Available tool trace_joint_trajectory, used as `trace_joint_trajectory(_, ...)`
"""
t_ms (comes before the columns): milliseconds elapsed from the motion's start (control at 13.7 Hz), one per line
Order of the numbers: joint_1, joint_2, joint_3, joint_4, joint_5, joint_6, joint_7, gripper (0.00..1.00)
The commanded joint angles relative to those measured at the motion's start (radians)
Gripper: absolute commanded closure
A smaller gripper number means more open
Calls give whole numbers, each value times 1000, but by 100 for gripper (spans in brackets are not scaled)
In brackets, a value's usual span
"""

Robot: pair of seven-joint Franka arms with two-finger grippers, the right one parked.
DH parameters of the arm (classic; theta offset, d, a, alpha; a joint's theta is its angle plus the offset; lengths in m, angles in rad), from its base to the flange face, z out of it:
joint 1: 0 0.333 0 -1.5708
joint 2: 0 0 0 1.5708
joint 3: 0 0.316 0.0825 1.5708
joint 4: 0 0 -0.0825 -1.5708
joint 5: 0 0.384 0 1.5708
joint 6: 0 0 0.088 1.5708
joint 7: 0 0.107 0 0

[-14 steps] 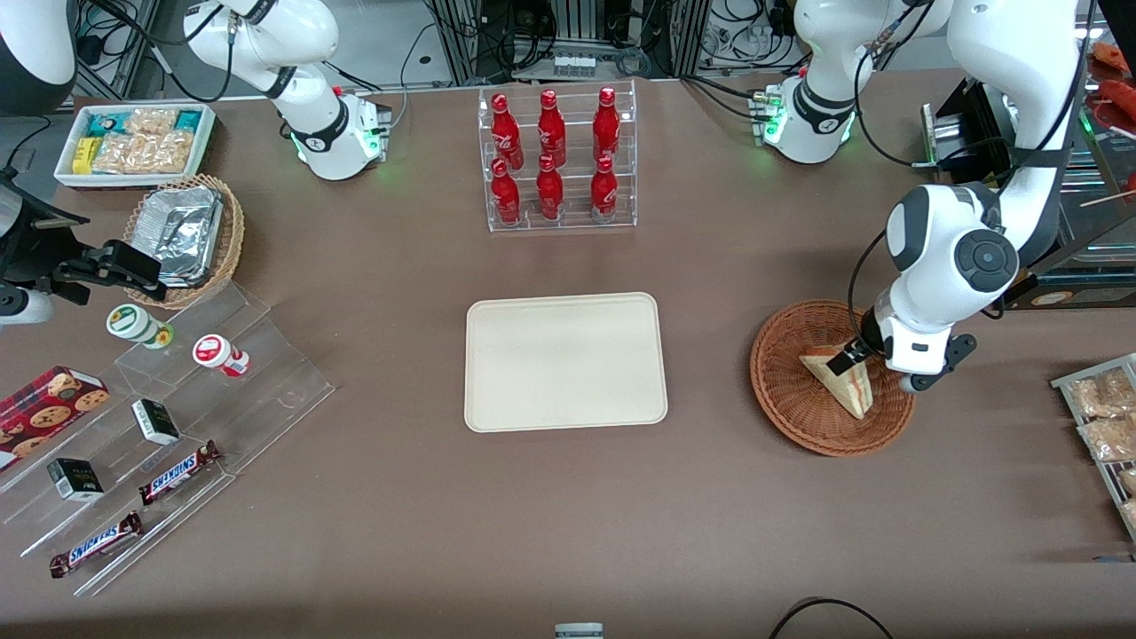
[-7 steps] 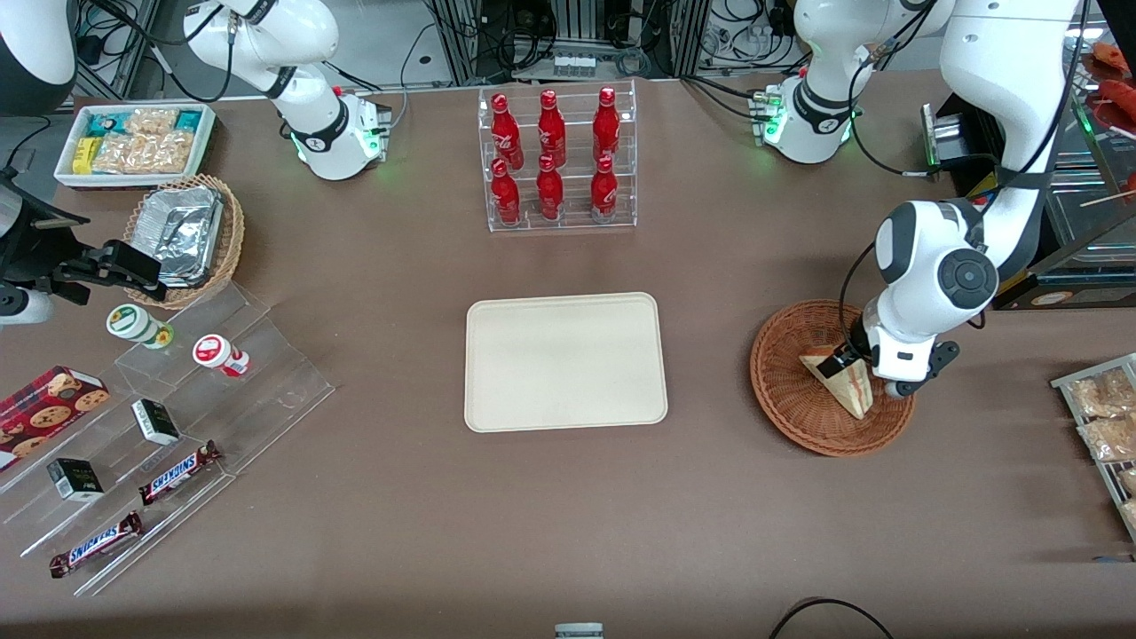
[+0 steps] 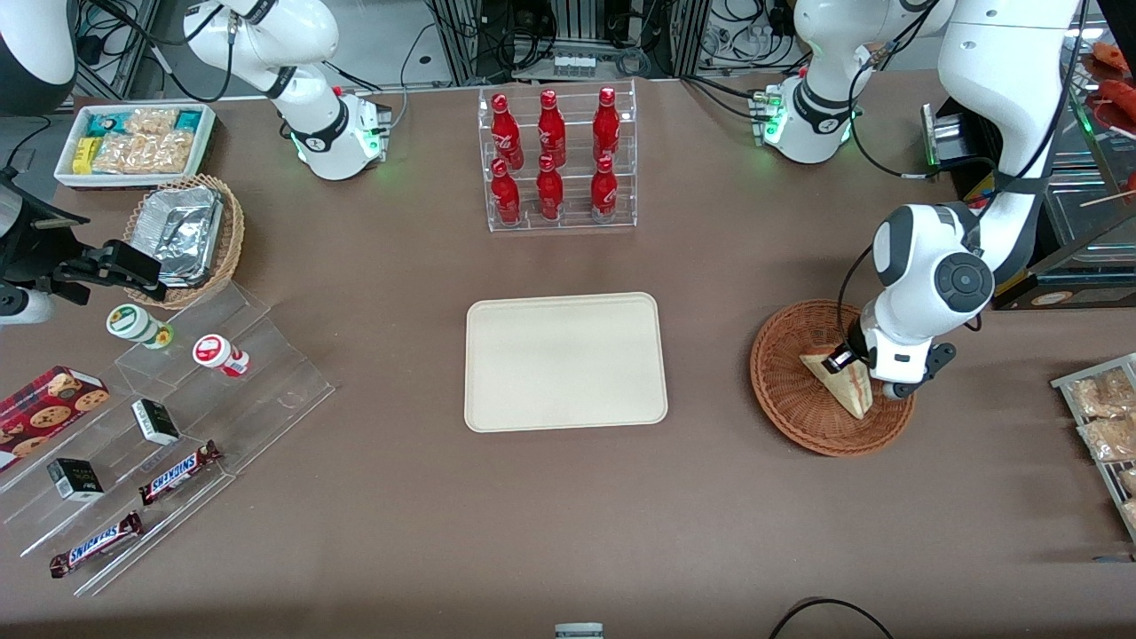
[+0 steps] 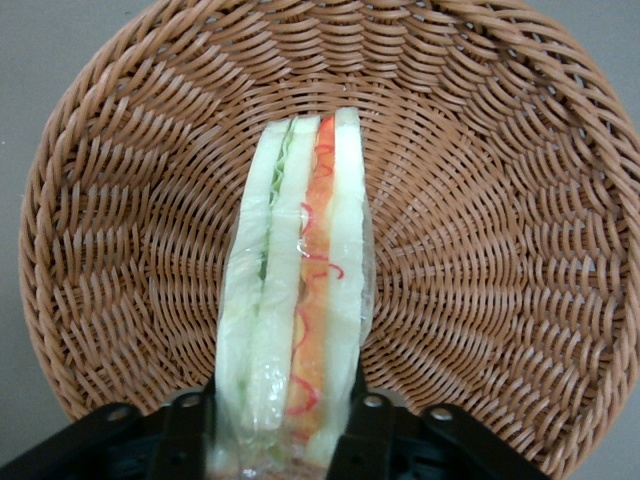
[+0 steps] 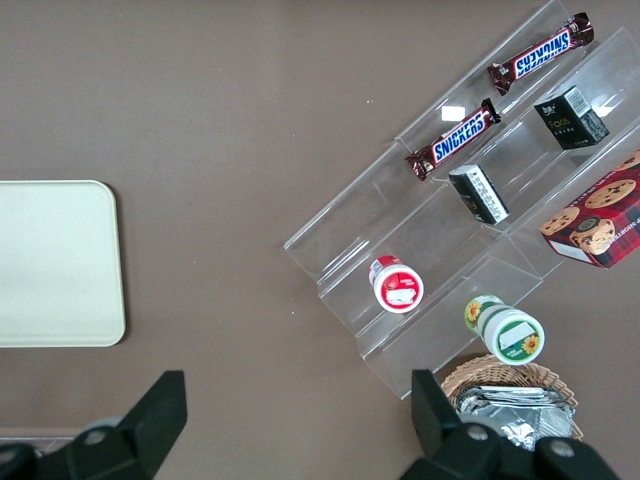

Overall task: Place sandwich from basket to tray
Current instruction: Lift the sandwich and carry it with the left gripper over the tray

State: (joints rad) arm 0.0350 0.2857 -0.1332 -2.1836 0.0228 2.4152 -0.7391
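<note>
The sandwich (image 3: 845, 387), a pale wedge with orange, red and green layers, lies in the round reddish-brown wicker basket (image 3: 785, 399) toward the working arm's end of the table. My left gripper (image 3: 840, 362) is down in the basket, its two black fingers pressed against both flat sides of the wedge. In the left wrist view the sandwich (image 4: 300, 270) stands on edge between the fingers (image 4: 368, 425) of the gripper (image 4: 282, 425), with the basket (image 4: 500, 250) weave all round it. The cream tray (image 3: 564, 362) lies bare at the table's middle, about a basket's width away.
A clear rack of red bottles (image 3: 557, 160) stands farther from the front camera than the tray. Toward the parked arm's end are a stepped acrylic shelf (image 3: 204, 399) with snacks, a tan basket of foil containers (image 3: 185, 235) and a white bin (image 3: 133, 142). Snack packets (image 3: 1105, 417) lie in the white bin.
The working arm's wrist has shifted a little toward the tray and settled lower over the basket. The sandwich has stayed in the same spot in the basket.
</note>
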Motion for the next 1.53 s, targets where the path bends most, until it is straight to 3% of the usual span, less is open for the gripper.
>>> trace_joint_trajectory(0,-6,-29,-2,2,6,-1,-14,100)
trace_joint_trajectory(511,-7,-30,-121,208,5,-283,-19,100)
trace_joint_trajectory(949,-10,53,-333,292,9,-289,-13,100)
trace_joint_trajectory(1022,-15,72,-365,304,40,-289,-20,100)
trace_joint_trajectory(1460,-231,252,-373,523,169,-366,-216,100)
